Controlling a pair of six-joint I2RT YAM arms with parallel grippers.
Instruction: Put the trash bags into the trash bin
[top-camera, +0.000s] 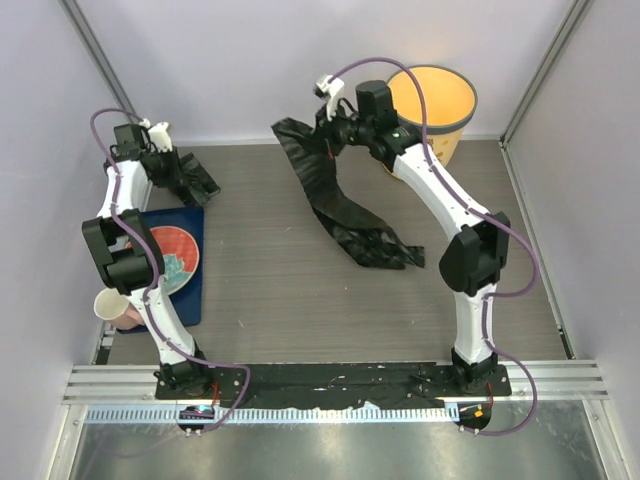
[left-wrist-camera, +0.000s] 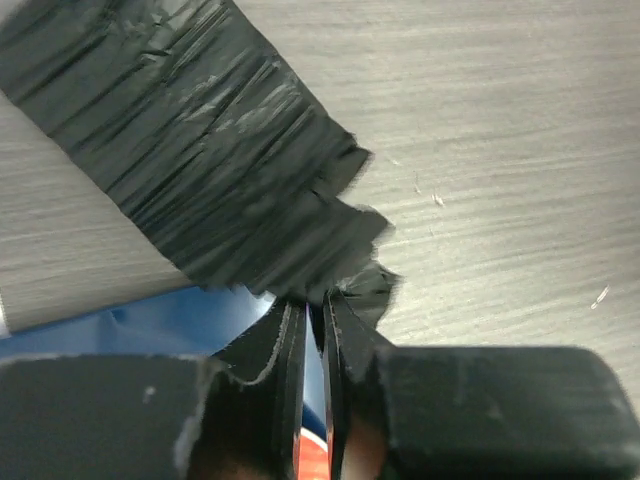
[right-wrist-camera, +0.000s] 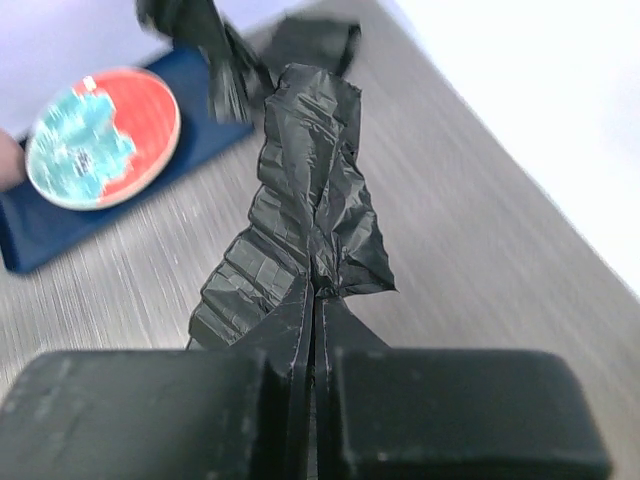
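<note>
A large crinkly black trash bag (top-camera: 345, 215) (right-wrist-camera: 310, 200) hangs from my right gripper (top-camera: 335, 130) (right-wrist-camera: 317, 285), which is shut on its upper end; its lower end trails on the table. The cream-yellow trash bin (top-camera: 450, 140) stands just behind and to the right of that gripper. At the far left, a second trash bag (top-camera: 195, 180) (left-wrist-camera: 200, 150) lies as a folded pleated strip on the table. My left gripper (top-camera: 178, 165) (left-wrist-camera: 318, 300) is at its ragged edge, jaws parted by a narrow slit with blue showing through.
A blue board (top-camera: 190, 290) (right-wrist-camera: 40, 235) carrying a round red and teal plate (top-camera: 170, 255) (right-wrist-camera: 100, 140) lies at the left beside the left arm. A beige cup (top-camera: 112, 305) sits at the board's near-left corner. Pale walls close the back and both sides.
</note>
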